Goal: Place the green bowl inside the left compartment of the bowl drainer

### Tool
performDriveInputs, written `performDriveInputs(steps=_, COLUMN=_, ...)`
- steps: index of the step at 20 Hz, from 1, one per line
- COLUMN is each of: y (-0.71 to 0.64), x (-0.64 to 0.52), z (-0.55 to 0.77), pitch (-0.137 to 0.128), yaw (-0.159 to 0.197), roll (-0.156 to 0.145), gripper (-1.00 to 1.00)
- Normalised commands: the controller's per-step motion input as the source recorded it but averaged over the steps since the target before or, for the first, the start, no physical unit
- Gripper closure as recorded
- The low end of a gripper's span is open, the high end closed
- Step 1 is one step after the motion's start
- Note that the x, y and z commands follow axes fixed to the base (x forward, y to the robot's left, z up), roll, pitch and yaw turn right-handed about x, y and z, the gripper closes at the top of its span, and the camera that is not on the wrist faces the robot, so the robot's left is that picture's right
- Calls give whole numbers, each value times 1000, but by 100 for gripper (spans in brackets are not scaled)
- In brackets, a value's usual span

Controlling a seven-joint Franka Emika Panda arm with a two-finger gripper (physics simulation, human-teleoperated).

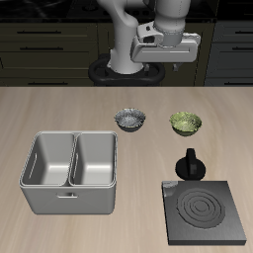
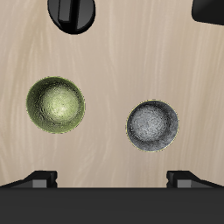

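Bowl drainer: the large light-grey metal bowl drainer (image 1: 71,171) with rounded corners and two deep square compartments sits toward 8 o'clock on the pale wooden worktop (image 1: 40,109); both compartments look empty.

Grey bowl: a small round grey-silver bowl (image 1: 129,121) stands just behind the drainer's back edge, at about its 1 o'clock, apart from it.

Green bowl: the small round olive-green bowl (image 1: 185,123) with a mottled inside and wavy rim rests upright on the worktop, at 3 o'clock of the grey bowl and well apart from the drainer.

Black knob: a black knob-like object (image 1: 189,165) sits at 6 o'clock of the green bowl, just behind the flat black stove plate (image 1: 206,212).

Jaws: the gripper (image 1: 170,44) hangs high above the back of the worktop, holding nothing; the two fingertips seen in the wrist view stand wide apart.

Key relation: from the exterior view, the green bowl lies toward 6 o'clock of the jaws, lower and nearer the front; the wrist view shows both bowls (image 2: 56,104) (image 2: 154,125) below, neither centred. The bowl is round, so no long axis governs the grasp; a rim grip looks likely.
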Motion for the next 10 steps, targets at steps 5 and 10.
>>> performDriveInputs(steps=5, y=177, x=94, z=20, pitch=4, yaw=17, roll=21, gripper=-100)
performDriveInputs(steps=10, y=338, x=138, z=-27, pitch=10, yaw=14, roll=1, gripper=-100)
